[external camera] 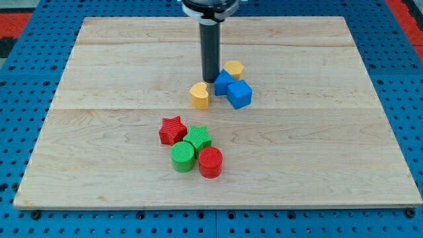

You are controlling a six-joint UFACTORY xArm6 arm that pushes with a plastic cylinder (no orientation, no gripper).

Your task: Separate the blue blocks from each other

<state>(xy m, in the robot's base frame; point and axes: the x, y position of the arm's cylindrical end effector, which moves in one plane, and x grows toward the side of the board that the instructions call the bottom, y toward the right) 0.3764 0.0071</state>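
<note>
Two blue blocks sit just right of the board's middle and touch each other: a blue cube [240, 94] and a second blue block [223, 82] at its upper left, whose shape I cannot make out. My tip [209, 80] stands on the board right at the left side of that second blue block. A yellow heart [199, 95] lies just below and left of the tip. A yellow block [233, 69] touches the blue pair from above.
A cluster lies below the middle: a red star [172, 129], a green star [198, 137], a green cylinder [183, 157] and a red cylinder [211, 162]. The wooden board [99, 73] rests on a blue pegboard [20, 86].
</note>
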